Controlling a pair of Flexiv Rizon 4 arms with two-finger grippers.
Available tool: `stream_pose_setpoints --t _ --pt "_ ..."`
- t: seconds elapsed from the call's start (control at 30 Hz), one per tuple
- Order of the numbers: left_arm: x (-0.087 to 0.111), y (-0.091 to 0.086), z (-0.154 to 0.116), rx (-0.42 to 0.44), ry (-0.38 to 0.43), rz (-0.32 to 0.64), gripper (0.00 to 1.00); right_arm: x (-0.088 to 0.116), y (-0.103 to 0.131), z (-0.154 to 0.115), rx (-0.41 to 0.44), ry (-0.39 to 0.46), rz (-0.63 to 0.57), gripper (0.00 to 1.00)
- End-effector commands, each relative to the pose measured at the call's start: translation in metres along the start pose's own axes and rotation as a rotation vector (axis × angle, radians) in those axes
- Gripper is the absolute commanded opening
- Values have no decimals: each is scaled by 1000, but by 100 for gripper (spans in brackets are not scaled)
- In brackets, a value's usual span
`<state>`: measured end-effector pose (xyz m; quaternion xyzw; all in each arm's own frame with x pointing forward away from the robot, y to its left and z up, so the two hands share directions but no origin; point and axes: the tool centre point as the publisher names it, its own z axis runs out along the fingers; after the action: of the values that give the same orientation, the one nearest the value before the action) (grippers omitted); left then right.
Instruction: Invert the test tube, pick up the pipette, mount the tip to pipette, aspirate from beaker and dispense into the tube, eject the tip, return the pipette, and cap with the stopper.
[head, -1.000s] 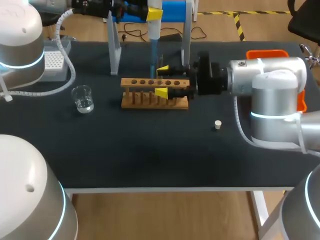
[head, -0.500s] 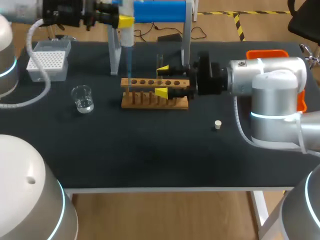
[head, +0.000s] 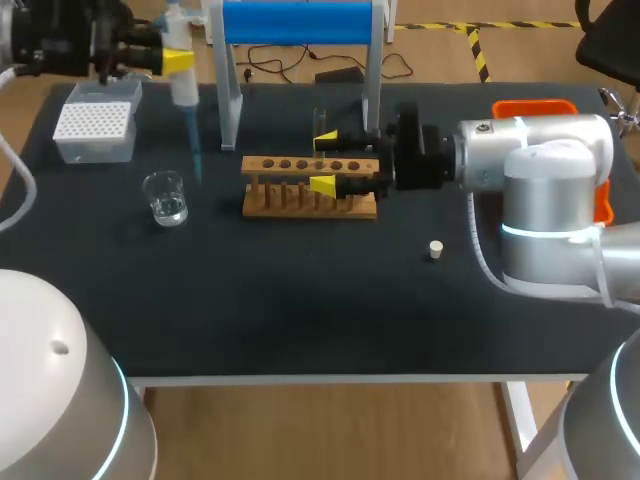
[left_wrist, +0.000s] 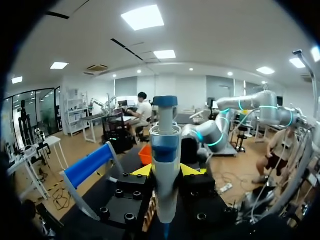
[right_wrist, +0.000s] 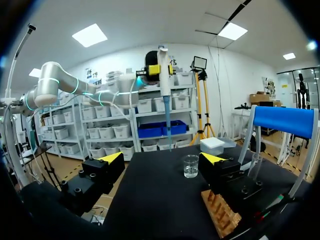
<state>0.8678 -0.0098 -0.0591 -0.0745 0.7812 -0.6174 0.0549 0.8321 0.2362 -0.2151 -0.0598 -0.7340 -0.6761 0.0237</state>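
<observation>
Head view: the left pincer (head: 178, 62) pinches the pipette (head: 184, 85) upright at the desk's (head: 300, 290) far left. Its blue tip (head: 194, 150) hangs between the beaker and the rack.

The right pincer (head: 323, 160) is spread wide across the wooden rack (head: 310, 188). The test tube (head: 320, 118) stands upright just outside its far finger.

Only this view shows the stopper (head: 434, 249), lying alone near the right arm. Both wrist views show yellow tips pressing the pipette from both sides.

A second ago the pipette hung over the rack – it has since travelled left. The right arm has not moved.
</observation>
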Motion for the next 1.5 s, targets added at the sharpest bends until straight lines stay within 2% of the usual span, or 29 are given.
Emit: stream_pose_setpoints --t 0.03,0.33,0.93,1.5 --pt "-15 15 -13 11 12 3 0 0 0 -1 1 3 0 100" --pt "-42 37 -26 18 -5 17 0 0 0 -1 1 3 0 100" --pt "-68 76 -39 16 -37 1 0 0 0 -1 1 3 0 100" --pt "-91 94 -44 34 -56 8 0 0 0 -1 1 3 0 100"
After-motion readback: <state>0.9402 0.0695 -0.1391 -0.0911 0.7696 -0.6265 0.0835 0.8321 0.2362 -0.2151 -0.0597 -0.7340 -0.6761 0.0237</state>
